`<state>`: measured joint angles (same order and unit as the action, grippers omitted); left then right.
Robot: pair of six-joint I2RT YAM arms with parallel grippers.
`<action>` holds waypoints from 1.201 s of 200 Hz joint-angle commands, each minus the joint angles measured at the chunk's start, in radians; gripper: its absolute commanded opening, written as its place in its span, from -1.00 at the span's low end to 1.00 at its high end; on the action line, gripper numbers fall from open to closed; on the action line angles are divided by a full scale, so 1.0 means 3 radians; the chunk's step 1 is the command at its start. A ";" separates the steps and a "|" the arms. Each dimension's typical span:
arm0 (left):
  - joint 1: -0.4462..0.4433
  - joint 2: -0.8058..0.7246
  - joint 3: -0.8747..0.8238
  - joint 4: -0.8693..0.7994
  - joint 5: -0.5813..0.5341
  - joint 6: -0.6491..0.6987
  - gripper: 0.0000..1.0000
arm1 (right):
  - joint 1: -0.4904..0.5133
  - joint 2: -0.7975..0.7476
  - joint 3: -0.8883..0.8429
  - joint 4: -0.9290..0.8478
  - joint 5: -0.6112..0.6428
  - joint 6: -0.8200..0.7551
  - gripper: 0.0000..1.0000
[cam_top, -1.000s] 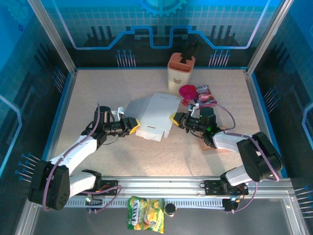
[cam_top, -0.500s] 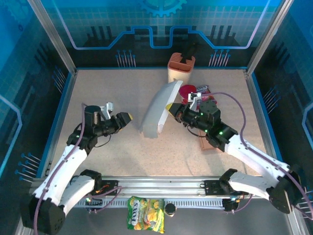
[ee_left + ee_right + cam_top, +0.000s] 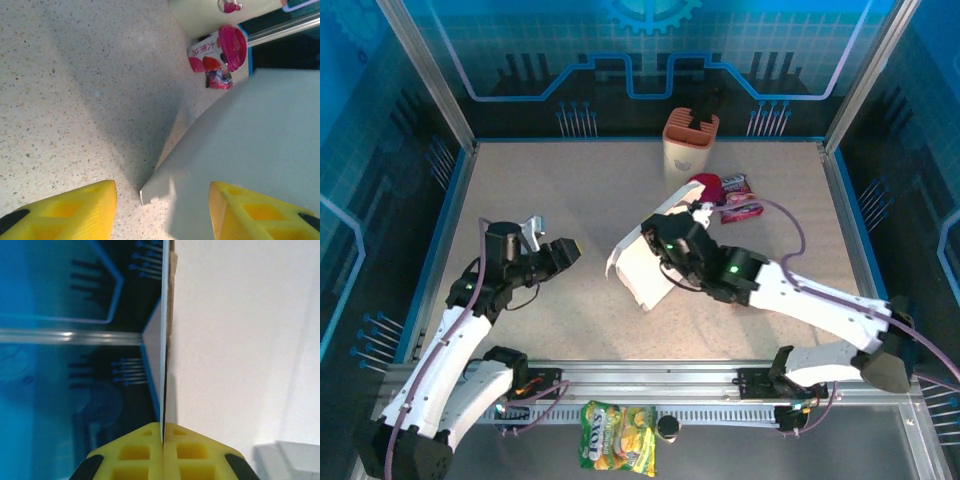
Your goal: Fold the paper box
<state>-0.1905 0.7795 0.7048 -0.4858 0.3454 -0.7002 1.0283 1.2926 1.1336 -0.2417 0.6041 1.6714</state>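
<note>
— The paper box (image 3: 642,268) is higher than before, tilted near the middle of the bench (image 3: 520,190); my right gripper (image 3: 163,429) clamps its edge.
— Left gripper (image 3: 567,248)?
— Jaws apart, empty, just left of it. I judge folding barely begun.

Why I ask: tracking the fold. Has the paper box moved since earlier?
Yes. The paper box has tipped up, pinched in the right hand, shifting away from the beige holder.

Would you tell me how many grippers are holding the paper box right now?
1: the right gripper is shut on the paper box edge, mid-table; the left gripper hangs open beside it, apart.
</note>
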 commanded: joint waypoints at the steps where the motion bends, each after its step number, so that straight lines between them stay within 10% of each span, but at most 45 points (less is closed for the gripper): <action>1: 0.0022 0.0010 0.0052 -0.0155 0.0078 0.0191 0.00 | -0.0044 0.0147 0.0060 0.0161 0.0512 0.0286 -1.00; 240: -0.0677 0.0927 -0.0973 0.1536 -0.0723 0.0446 -0.41 | -0.0462 0.0730 -0.1216 0.1872 -0.0229 0.0401 -1.00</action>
<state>-0.3737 1.0374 0.4377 -0.1207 0.1818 -0.6025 0.9035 1.5002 0.8051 0.2649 0.5507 1.7996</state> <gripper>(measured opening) 0.299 0.063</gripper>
